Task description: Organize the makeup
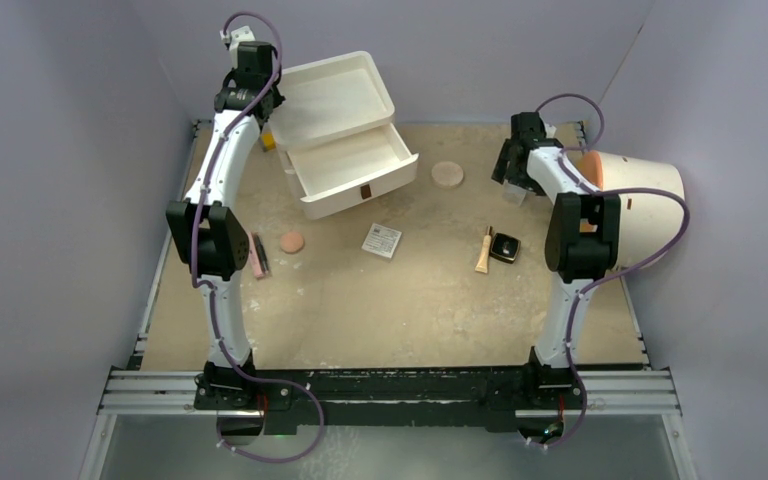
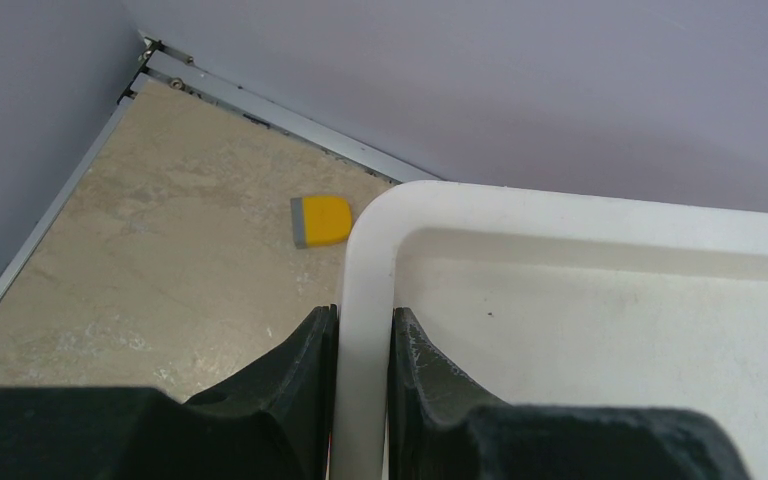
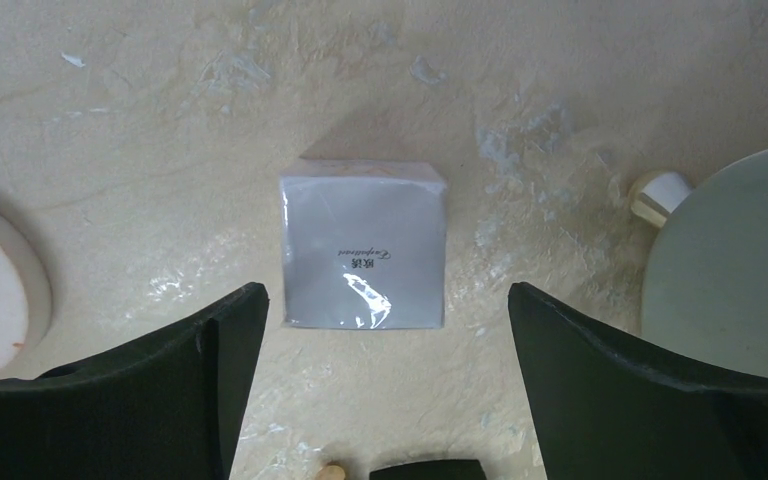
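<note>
The makeup lies scattered on the tan table: a pink-and-black stick [image 1: 258,255], a small peach disc [image 1: 291,242], a larger peach disc [image 1: 447,174], a white patterned box [image 1: 382,240], a tan tube [image 1: 484,250] and a black compact [image 1: 505,247]. My left gripper [image 2: 364,315] is shut on the rim of the white organizer's top tray [image 2: 365,260], at its back left corner [image 1: 285,80]. My right gripper [image 3: 385,300] hangs open just short of a small pale film-wrapped box [image 3: 363,245], with nothing between its fingers. From above, that gripper [image 1: 513,190] is at the right rear.
The organizer's drawer [image 1: 350,165] stands pulled out and holds nothing. A yellow block [image 2: 322,220] lies by the back left corner. A big cream cylinder [image 1: 640,200] lies on its side at the right, close to my right arm. Grey walls enclose the table.
</note>
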You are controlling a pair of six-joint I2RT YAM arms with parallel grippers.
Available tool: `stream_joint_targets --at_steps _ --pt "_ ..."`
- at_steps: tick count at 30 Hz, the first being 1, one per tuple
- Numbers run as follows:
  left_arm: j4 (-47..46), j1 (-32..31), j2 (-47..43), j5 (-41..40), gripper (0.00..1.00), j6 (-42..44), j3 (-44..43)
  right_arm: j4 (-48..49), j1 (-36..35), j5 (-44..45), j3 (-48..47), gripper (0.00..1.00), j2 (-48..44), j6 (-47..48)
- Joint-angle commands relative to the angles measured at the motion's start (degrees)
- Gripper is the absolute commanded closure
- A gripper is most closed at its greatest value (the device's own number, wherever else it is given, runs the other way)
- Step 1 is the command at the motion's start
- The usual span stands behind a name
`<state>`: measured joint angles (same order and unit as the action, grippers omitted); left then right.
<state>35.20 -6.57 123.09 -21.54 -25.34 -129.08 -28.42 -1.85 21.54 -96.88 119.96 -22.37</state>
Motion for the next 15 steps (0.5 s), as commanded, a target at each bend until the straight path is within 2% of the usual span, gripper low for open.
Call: stream_joint_targets --at_steps 1,11,14,15 --pt "1.97 0.59 3.79 3.72 1.0 -2.18 2.34 0.78 -0.22 -0.61 -0.3 0.07 1.19 -1.86" --pt "2.2 0.64 4.27 3.48 1.0 -0.82 2.19 1.83 -0.11 -0.88 -2.88 0.09 6.01 -2.08" --pt "2.24 0.66 4.27 3.35 1.0 -0.59 2.08 2.14 -0.05 -0.58 -3.58 0.13 6.94 -2.14" --pt "2.24 0.68 4.27 3.39 1.0 -0.51 2.03 2.03 0.0 -0.62 -4.06 0.19 7.42 -2.07"
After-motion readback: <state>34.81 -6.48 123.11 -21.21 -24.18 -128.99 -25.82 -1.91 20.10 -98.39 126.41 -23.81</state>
